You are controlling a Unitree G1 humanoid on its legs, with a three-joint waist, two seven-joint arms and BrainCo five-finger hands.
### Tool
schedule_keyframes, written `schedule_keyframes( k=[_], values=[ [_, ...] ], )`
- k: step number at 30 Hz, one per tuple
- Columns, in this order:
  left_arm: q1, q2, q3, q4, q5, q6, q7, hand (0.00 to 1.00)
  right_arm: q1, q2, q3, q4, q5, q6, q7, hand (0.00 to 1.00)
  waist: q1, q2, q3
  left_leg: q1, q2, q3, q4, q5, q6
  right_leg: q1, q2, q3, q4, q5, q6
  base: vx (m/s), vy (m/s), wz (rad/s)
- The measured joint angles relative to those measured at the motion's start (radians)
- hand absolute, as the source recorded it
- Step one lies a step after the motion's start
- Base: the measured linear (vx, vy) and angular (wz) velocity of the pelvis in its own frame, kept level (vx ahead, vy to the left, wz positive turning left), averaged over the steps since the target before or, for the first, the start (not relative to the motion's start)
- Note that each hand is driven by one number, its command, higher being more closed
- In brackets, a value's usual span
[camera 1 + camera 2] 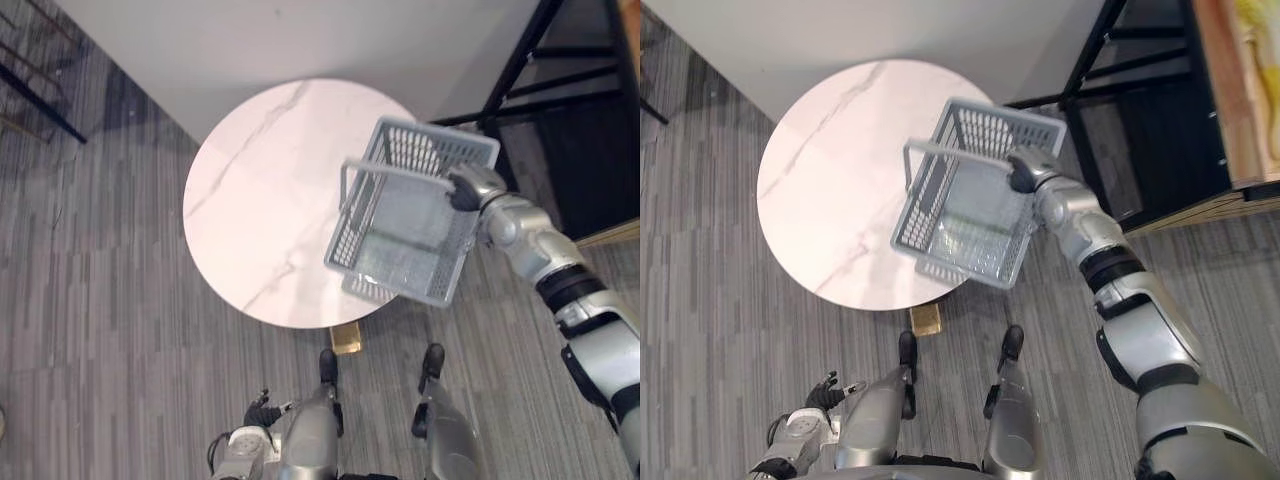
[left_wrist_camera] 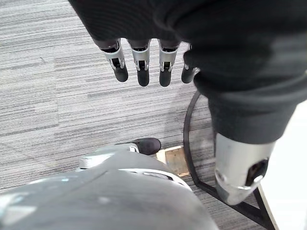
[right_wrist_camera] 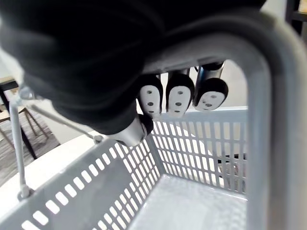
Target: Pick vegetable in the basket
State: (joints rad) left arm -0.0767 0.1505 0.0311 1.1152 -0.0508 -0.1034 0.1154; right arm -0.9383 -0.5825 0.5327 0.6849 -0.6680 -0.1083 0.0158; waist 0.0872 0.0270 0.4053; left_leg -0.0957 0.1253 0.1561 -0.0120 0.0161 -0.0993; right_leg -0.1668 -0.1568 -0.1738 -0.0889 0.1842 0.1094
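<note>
Over marble table [image 1: 255, 190]; right hand [image 1: 464, 189] around basket handle [image 1: 395, 172] (arm outstretched)

Indoor commercial room, looks like an office or lab space set up as a mock shop; can't pin it tighter. Floor is grey striped carpet tile [image 1: 100, 300], the contract type, not domestic. Plain white wall [image 1: 300, 40] with no decor. 1 round marble-look surface [image 1: 260, 200] stands alone in front of it. Black metal-frame rack [image 1: 1150, 150] on the right, with a wooden shelf board [image 1: 1225, 100] next to it. The grey plastic shop-style basket [image 1: 352, 225] fits a retail setup.
</note>
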Motion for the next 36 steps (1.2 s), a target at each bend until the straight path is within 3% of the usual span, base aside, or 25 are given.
schedule_keyframes(
  k=[3,5,9,13,18,27,30,36],
  values=[
    [0.021,0.006,0.017,-0.002,0.036,0.004,-0.01,0.0,0.106,-0.031,0.007,-0.105,0.002,-0.012,0.021,1.0,-0.008,-0.028,-0.047,0.037,0.002,0.003,-0.007,-0.005,-0.006,0.036,0.005,0.004,-0.011,0.0,0.0,0.01,-0.006,-0.08],
    [0.043,0.018,0.032,-0.001,0.038,0.006,-0.014,0.0,0.175,-0.037,0.007,-0.175,0.008,-0.033,0.028,1.0,-0.027,-0.06,-0.087,0.056,0.003,0.016,-0.007,-0.009,-0.012,0.049,0.006,0.017,-0.015,0.001,0.001,-0.01,-0.004,-0.14],
    [0.075,0.019,0.056,0.0,0.075,0.006,-0.019,0.0,0.244,-0.052,0.007,-0.275,0.019,-0.06,0.06,1.0,-0.035,-0.089,-0.138,0.084,0.007,0.059,-0.002,-0.024,-0.018,0.05,0.011,0.061,-0.016,0.0,0.004,-0.04,-0.007,-0.31],
    [0.09,0.019,0.06,0.012,0.112,0.01,-0.033,0.0,0.262,-0.076,0.026,-0.329,0.023,-0.085,0.061,1.0,-0.058,-0.088,-0.164,0.094,0.011,0.081,-0.001,-0.029,-0.025,0.046,0.016,0.078,-0.017,-0.004,0.008,-0.05,-0.026,-0.2],
    [0.123,0.017,0.086,0.024,0.114,0.019,-0.044,0.0,0.3,-0.132,0.026,-0.407,0.064,-0.107,0.101,1.0,-0.059,-0.086,-0.22,0.109,0.03,0.118,-0.012,-0.031,-0.03,0.032,0.04,0.107,-0.016,0.001,0.005,0.02,-0.032,-0.21],
    [0.144,0.016,0.106,0.038,0.152,0.02,-0.047,0.0,0.361,-0.248,0.022,-0.587,0.168,-0.128,0.133,1.0,-0.086,-0.09,-0.248,0.172,0.034,0.167,-0.054,-0.031,-0.033,0.05,0.056,0.146,-0.016,0.008,-0.002,0.04,-0.009,-0.15],
    [0.149,0.013,0.115,0.038,0.153,0.02,-0.051,0.0,0.448,-0.271,-0.032,-0.643,0.17,-0.164,0.142,1.0,-0.088,-0.09,-0.26,0.175,0.033,0.173,-0.056,-0.032,-0.034,0.049,0.057,0.151,-0.017,0.007,-0.002,0.0,-0.014,-0.05],
    [0.166,0.01,0.113,0.037,0.154,0.02,-0.051,0.0,0.615,-0.278,-0.117,-0.667,0.169,-0.165,0.14,1.0,-0.089,-0.09,-0.27,0.205,0.036,0.172,-0.044,-0.044,-0.038,0.084,0.057,0.149,-0.014,-0.006,-0.001,-0.01,-0.012,-0.01]
  ],
)
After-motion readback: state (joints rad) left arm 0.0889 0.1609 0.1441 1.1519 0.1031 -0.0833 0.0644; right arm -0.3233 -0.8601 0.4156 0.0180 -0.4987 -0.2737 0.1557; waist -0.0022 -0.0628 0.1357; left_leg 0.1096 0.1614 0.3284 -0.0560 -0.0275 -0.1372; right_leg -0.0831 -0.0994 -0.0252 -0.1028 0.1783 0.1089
